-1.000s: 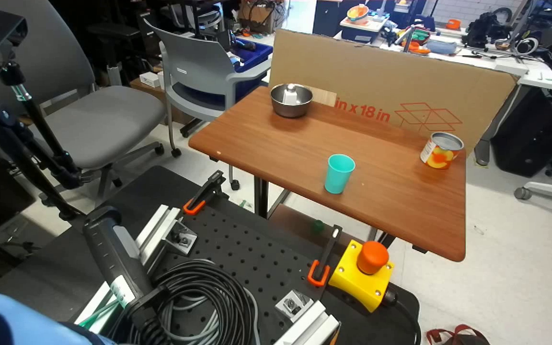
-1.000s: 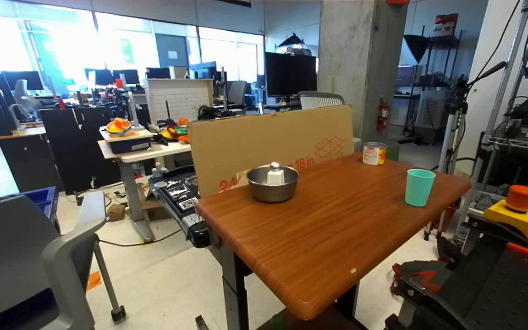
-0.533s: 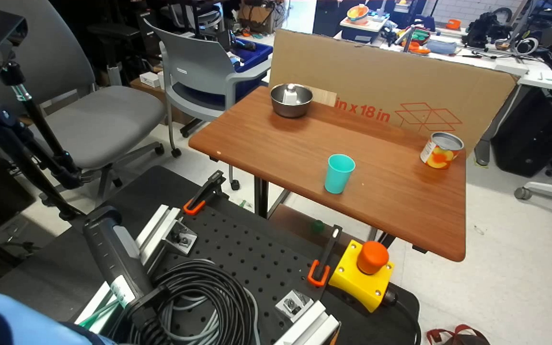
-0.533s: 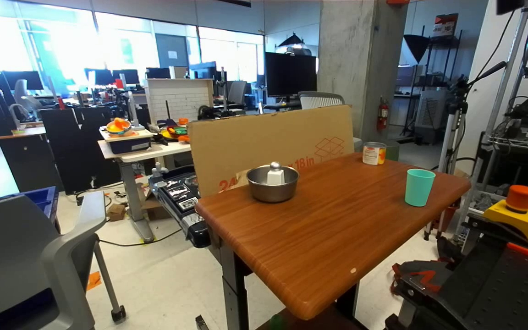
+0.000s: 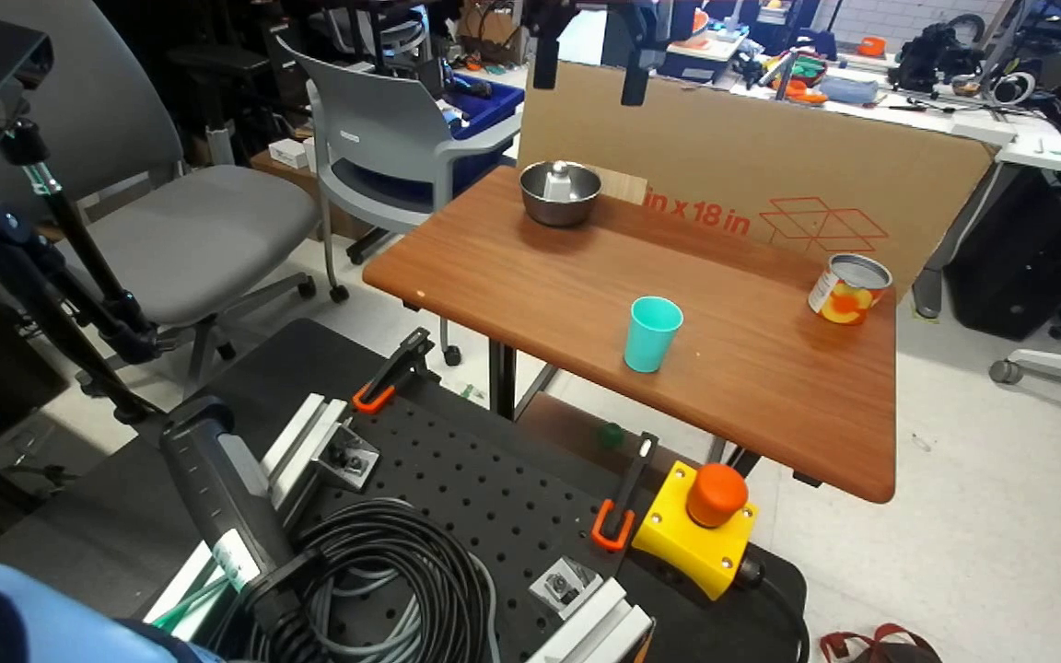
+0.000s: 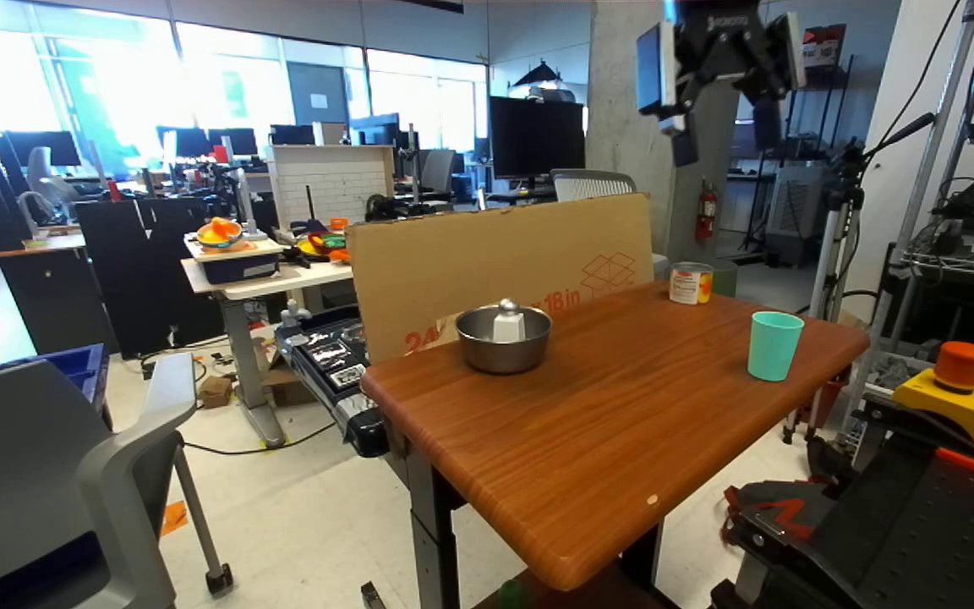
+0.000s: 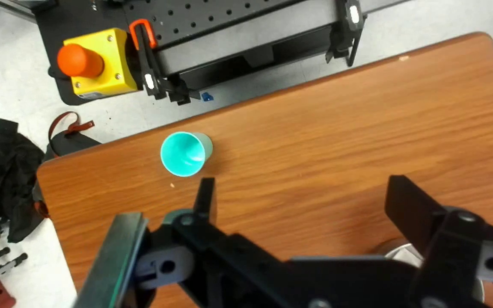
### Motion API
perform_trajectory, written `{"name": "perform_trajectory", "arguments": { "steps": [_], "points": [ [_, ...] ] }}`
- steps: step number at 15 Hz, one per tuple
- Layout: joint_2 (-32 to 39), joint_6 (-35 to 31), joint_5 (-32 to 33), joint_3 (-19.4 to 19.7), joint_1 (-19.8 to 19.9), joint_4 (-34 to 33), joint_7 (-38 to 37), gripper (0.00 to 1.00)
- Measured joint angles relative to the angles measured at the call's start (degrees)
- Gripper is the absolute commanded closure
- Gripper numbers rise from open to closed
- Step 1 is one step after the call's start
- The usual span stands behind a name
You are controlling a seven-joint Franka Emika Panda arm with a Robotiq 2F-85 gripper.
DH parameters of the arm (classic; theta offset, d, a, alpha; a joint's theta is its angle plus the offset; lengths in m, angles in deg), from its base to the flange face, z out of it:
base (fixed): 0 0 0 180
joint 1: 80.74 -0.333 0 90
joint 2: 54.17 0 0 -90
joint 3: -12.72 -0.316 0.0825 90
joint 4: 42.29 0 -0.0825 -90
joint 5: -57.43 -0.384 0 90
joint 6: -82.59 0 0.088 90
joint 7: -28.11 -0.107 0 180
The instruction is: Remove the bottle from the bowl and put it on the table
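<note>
As bottle stands in bowl, whitish, round-topped.

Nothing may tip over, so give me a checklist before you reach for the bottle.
1. The pincer is open: ok, jaws wide apart and holding nothing.
2. The bottle stands upright in the bowl: ok, in both exterior views.
3. The pincer is centred over the bottle: not ok; in the wrist view the bowl lies off to one side, partly hidden.
4. The teal cup stands apart from the bowl on the table: ok.
5. The bottle is free of the bowl's inner wall: ok.
</note>
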Motion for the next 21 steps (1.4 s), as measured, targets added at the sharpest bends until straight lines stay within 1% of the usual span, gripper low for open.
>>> {"name": "perform_trajectory", "arguments": {
  "steps": [5,12,21],
  "points": [
    [12.64,-5.26,0.00,0.21,-4.67,-10.59,-9.58,0.00],
    [23.32,-12.11,0.10,3.36,-9.03,-19.63,-19.08,0.00],
    [34.22,-12.41,0.11,6.35,-12.75,-29.13,-25.75,0.00]
  ]
}}
